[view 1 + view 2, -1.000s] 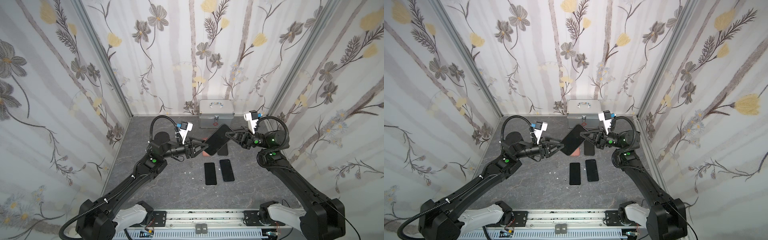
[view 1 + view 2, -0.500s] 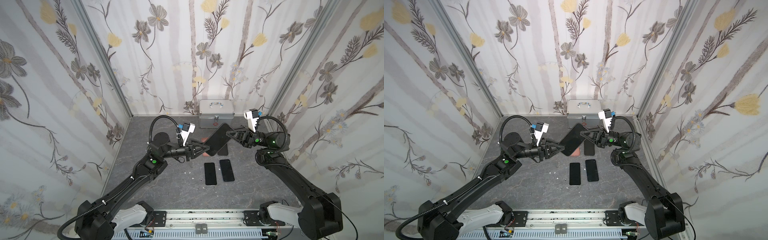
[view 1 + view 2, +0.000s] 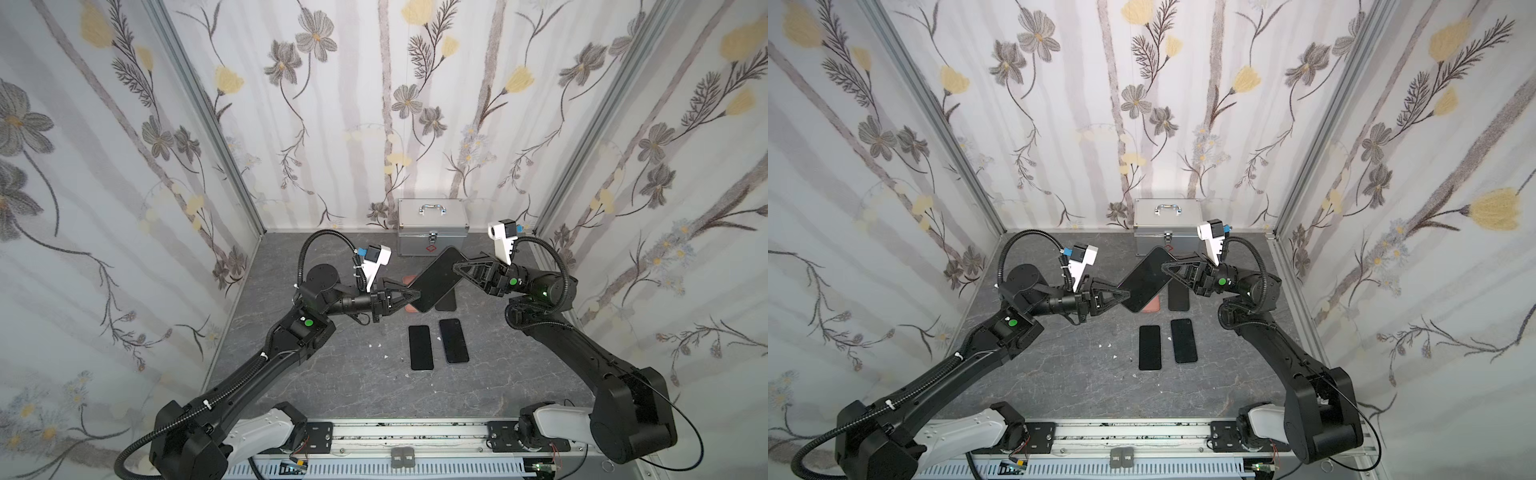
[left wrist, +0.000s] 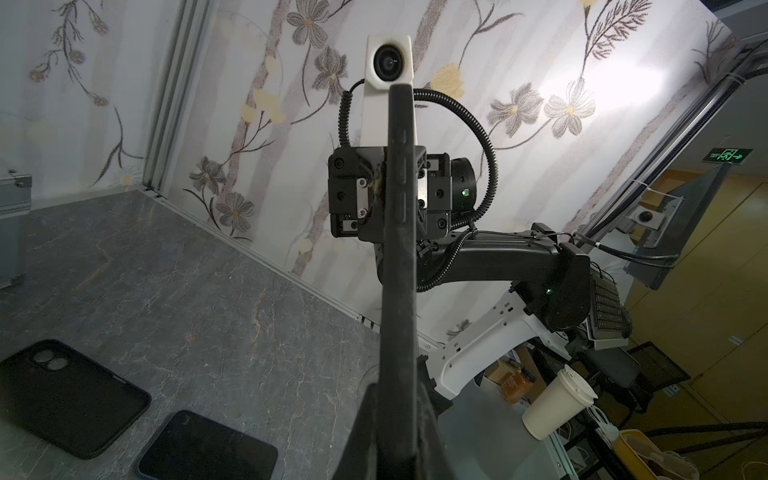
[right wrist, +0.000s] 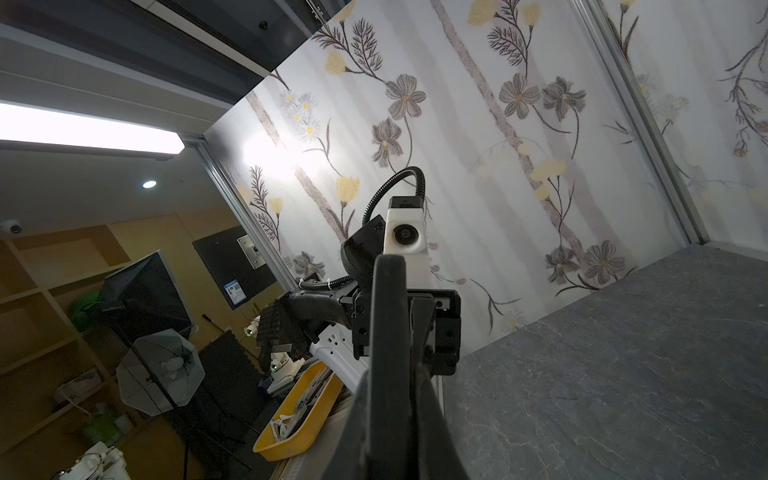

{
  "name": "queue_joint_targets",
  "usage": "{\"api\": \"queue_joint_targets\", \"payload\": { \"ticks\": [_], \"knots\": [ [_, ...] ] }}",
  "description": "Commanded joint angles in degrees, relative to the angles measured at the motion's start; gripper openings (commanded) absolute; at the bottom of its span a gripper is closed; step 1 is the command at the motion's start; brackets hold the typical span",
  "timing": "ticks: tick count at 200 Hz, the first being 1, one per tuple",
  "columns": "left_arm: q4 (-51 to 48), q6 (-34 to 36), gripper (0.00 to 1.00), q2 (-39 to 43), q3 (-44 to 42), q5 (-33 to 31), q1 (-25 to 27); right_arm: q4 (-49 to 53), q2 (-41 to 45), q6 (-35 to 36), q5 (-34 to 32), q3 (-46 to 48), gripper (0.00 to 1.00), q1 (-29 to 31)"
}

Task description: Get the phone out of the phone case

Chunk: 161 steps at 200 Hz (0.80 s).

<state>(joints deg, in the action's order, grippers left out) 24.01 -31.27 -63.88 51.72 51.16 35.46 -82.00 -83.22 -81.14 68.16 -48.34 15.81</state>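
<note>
A black phone in its black phone case (image 3: pixel 436 280) (image 3: pixel 1148 278) hangs tilted in the air above the middle of the table, dark screen up. My left gripper (image 3: pixel 415 296) (image 3: pixel 1127 296) is shut on its lower left end. My right gripper (image 3: pixel 457 266) (image 3: pixel 1165 266) is shut on its upper right end. In the left wrist view the cased phone (image 4: pixel 399 249) runs edge-on from my left gripper (image 4: pixel 397 415) to the right one (image 4: pixel 388 191). In the right wrist view its edge (image 5: pixel 388 332) rises from my right gripper (image 5: pixel 390 415). I cannot tell phone from case at the grips.
Two bare black phones (image 3: pixel 420 347) (image 3: pixel 454 340) lie side by side on the grey table. An empty black case (image 3: pixel 446 305) and a reddish case (image 3: pixel 411 308) lie under the held phone. A metal box (image 3: pixel 432 226) stands at the back wall.
My left gripper has closed on the lower end of the cased phone, where it stood open around it before. The right gripper has kept its hold, a little higher.
</note>
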Motion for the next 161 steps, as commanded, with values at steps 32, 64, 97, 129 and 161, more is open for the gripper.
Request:
{"api": "queue_joint_targets", "payload": {
  "ticks": [32,64,97,129,161],
  "knots": [
    [-0.3,3.7,0.00,0.1,-0.6,-9.0,-0.6,23.4,5.3,18.9,-3.1,-1.9,0.50,-0.3],
    [-10.4,12.9,0.00,0.7,1.9,-14.2,-0.4,62.5,11.4,48.4,-13.8,-8.1,0.53,-0.4],
    [-12.7,20.0,0.00,0.7,-0.1,-16.9,0.5,68.0,14.9,54.9,-21.1,-7.9,0.57,-1.7],
    [-12.7,21.3,0.00,1.9,-0.5,-19.8,0.7,69.2,18.0,61.1,-29.2,-6.5,0.67,-1.8],
    [-12.5,20.5,0.00,3.3,-0.6,-22.4,0.3,78.5,18.7,69.2,-30.9,-9.2,0.68,-1.9]
  ]
}}
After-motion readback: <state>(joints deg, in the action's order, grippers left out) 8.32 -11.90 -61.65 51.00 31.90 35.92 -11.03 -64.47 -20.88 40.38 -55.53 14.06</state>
